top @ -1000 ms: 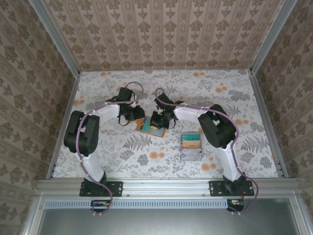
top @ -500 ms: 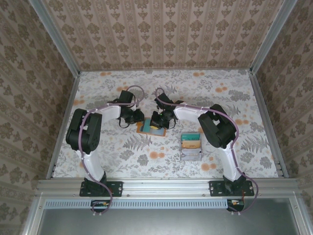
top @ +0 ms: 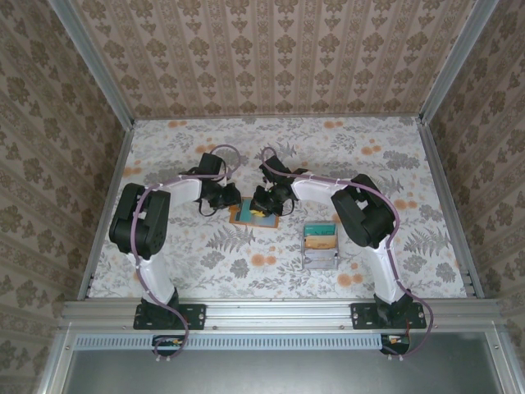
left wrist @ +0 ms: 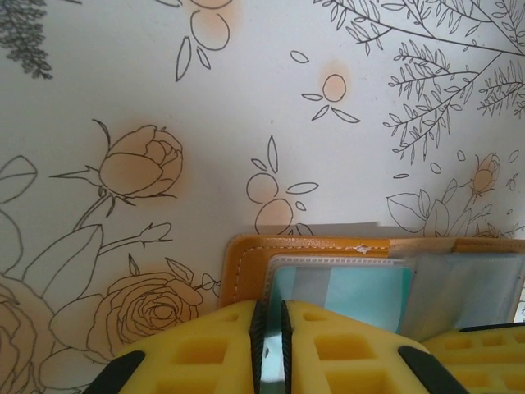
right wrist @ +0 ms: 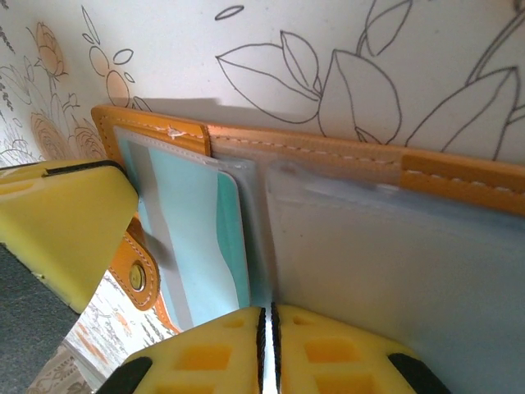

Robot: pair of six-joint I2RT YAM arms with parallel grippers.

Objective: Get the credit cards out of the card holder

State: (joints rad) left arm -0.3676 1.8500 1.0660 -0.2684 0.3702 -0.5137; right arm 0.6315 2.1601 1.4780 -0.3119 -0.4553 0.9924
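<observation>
My left gripper (left wrist: pixel 267 349) is pinching the card holder (left wrist: pixel 246 267) at frame bottom, my right gripper (right wrist: pixel 267 349) is slightly open, can't tell on what, if anything; clamping sleeve (right wrist: pixel 394 271) and teal card (right wrist: pixel 193 222) together would jam it.

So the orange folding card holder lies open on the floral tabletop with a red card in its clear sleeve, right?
No: the sleeved card is teal with a grey stripe, not red; the right wrist view shows it. The orange folding card holder does lie open on the floral tabletop.
</observation>
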